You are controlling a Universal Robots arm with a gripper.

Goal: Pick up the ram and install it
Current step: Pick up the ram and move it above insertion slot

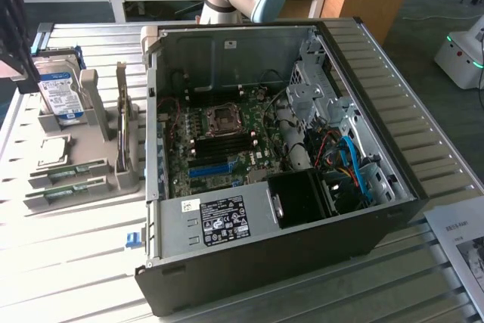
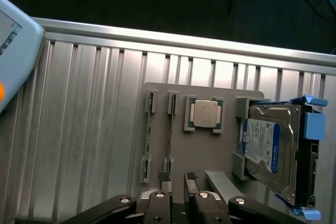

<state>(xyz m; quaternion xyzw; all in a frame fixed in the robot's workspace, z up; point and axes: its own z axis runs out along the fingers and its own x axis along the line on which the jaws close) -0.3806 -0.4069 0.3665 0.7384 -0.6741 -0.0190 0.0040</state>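
Two thin green sticks stand on edge in slots of the grey holder tray (image 2: 202,156). The ram (image 2: 169,129) is the one beside the CPU, also seen as the ram (image 1: 66,172) at the exterior view's left. A look-alike stick (image 2: 148,135) stands parallel to it, further from the CPU. My gripper (image 2: 177,177) hovers above the tray near one end of the ram. It is open, with a gap between the fingertips (image 2: 164,176) and nothing held. In the exterior view the gripper (image 1: 26,81) hangs dark over the tray's far end.
A CPU (image 2: 205,114) and a blue-labelled hard drive (image 2: 268,145) share the tray. The open PC case (image 1: 227,228) lies at the centre of the slatted table, motherboard memory slots (image 1: 219,145) exposed. Paper (image 1: 461,240) lies at the exterior view's right.
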